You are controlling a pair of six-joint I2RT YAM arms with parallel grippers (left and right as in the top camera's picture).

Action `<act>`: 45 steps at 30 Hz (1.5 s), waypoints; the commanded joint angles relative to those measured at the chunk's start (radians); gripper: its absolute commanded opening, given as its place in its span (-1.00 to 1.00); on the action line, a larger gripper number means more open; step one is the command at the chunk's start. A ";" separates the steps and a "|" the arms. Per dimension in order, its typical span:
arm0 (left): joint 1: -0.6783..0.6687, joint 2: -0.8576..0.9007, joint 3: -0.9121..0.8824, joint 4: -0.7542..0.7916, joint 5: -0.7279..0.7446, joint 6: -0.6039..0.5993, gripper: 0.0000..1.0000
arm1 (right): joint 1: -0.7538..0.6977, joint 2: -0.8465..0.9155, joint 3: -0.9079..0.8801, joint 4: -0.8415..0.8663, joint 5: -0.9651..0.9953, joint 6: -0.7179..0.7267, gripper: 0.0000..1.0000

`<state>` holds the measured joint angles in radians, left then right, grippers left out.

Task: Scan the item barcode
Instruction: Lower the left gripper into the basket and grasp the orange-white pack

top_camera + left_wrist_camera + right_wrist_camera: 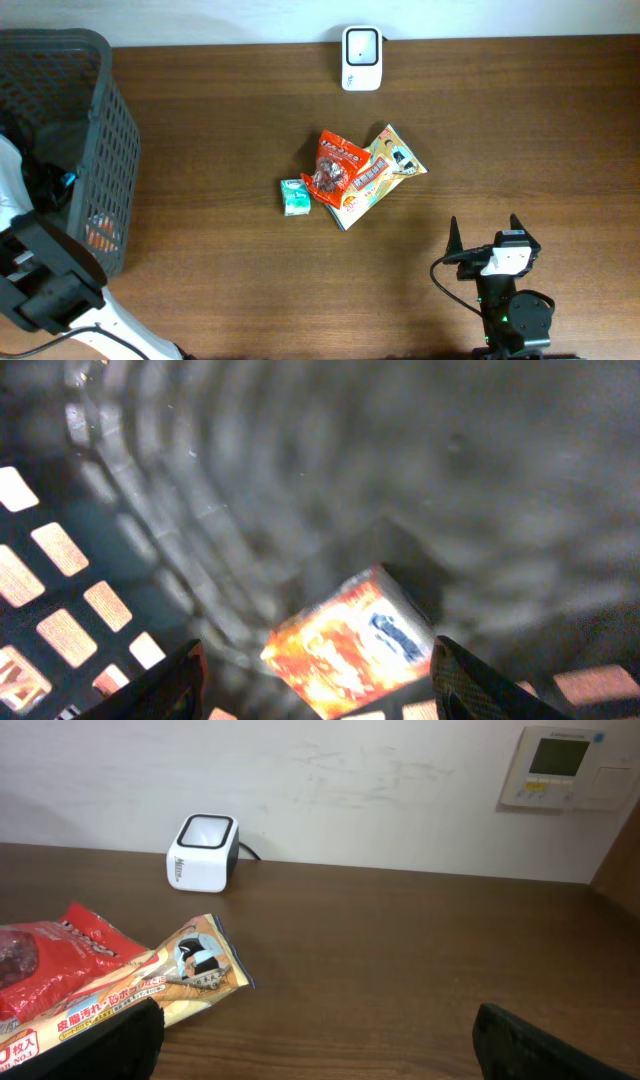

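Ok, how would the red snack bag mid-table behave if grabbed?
The red snack bag looks like crinkled glossy film, so it is probably floppy and somewhat slippery. It seems thin and flat, so it is likely light. It rests partly on the yellow packet, so pushing it may shift both.

Overhead camera looks straight down on the table (pixel 300 290). Left wrist view peers close into the basket (pixel 60 550); right wrist view faces low across the table toward the scanner (pixel 203 853), shared with overhead.
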<state>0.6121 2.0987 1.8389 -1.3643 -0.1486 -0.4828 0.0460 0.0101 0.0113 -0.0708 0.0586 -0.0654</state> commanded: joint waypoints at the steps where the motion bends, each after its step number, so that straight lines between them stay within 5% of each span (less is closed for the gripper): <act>1: -0.003 0.047 -0.010 -0.002 0.029 0.006 0.40 | 0.006 -0.006 -0.006 -0.008 -0.005 -0.006 0.97; 14: -0.019 0.063 -0.178 0.080 0.057 0.005 0.36 | 0.006 -0.006 -0.006 -0.008 -0.005 -0.006 0.97; 21: -0.019 0.063 -0.185 0.103 0.057 0.005 -0.44 | 0.006 -0.006 -0.006 -0.008 -0.005 -0.006 0.97; 25: -0.018 0.063 -0.185 0.099 0.071 0.006 -0.55 | 0.006 -0.006 -0.006 -0.008 -0.005 -0.006 0.97; 26: -0.018 0.063 -0.185 0.099 0.090 0.006 -0.38 | 0.006 -0.006 -0.006 -0.008 -0.005 -0.006 0.97; 27: -0.018 0.063 -0.185 0.092 0.120 0.006 0.13 | 0.006 -0.006 -0.006 -0.008 -0.005 -0.006 0.97; 30: -0.018 0.063 -0.185 0.077 0.135 0.017 0.61 | 0.006 -0.006 -0.006 -0.008 -0.005 -0.006 0.97; 40: -0.018 0.063 -0.156 -0.007 0.157 0.017 0.99 | 0.006 -0.006 -0.006 -0.008 -0.005 -0.006 0.97; 45: -0.018 0.063 -0.156 -0.016 0.149 0.029 0.90 | 0.006 -0.006 -0.006 -0.008 -0.005 -0.006 0.97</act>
<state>0.5976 2.1509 1.6661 -1.3735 -0.0216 -0.4713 0.0460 0.0101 0.0113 -0.0708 0.0586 -0.0650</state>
